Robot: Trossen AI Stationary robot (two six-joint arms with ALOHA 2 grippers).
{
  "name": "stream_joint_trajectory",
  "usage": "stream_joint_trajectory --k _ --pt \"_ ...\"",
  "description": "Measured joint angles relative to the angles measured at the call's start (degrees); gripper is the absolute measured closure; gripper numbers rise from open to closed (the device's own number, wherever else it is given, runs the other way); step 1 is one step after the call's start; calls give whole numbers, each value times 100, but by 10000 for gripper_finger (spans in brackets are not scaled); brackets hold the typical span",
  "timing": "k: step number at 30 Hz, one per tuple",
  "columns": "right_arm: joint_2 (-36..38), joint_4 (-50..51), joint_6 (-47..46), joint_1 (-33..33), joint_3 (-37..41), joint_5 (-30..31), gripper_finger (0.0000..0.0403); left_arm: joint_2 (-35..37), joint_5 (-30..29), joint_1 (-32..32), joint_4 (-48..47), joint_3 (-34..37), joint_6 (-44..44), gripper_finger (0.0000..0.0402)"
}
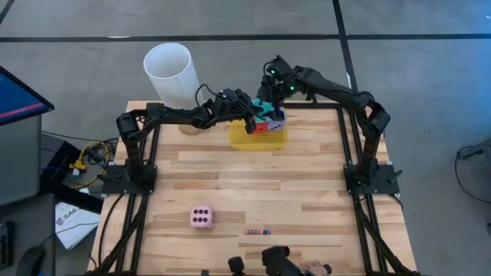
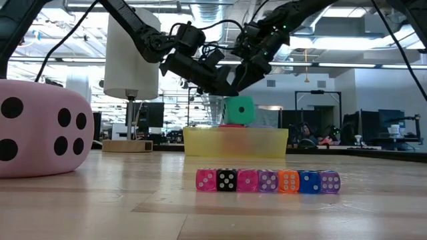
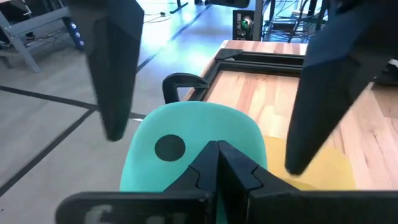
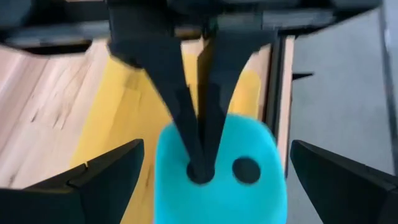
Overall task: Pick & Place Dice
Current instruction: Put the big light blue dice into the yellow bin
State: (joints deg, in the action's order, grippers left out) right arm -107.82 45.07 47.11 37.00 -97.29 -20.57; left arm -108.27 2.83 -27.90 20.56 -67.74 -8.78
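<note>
Between the wide-open right gripper [image 4: 211,180] fingers sits the cyan die [image 4: 217,168], atop the dice in the yellow bin [image 1: 257,138]; the left gripper [image 3: 217,155], fingers shut and empty, presses its top. Likely soft, light, squashy: take opposite flat faces, mid-height. Pink die [image 1: 202,217] lies well apart.

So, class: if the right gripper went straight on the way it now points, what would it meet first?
Most likely the cyan die. The right gripper has its fingers open on either side of it, over the yellow bin. The left gripper, shut, is pressed onto the same die, so depth is hard to judge.
</note>
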Motion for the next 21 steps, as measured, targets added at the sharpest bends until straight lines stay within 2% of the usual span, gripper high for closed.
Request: stream_joint_trajectory --k 9,21 --pt "-4 651 2 319 -90 523 3 0 9 -20 28 5 1 402" --pt "208 1007 1 1076 -88 50 3 -7 13 -22 230 17 2 402"
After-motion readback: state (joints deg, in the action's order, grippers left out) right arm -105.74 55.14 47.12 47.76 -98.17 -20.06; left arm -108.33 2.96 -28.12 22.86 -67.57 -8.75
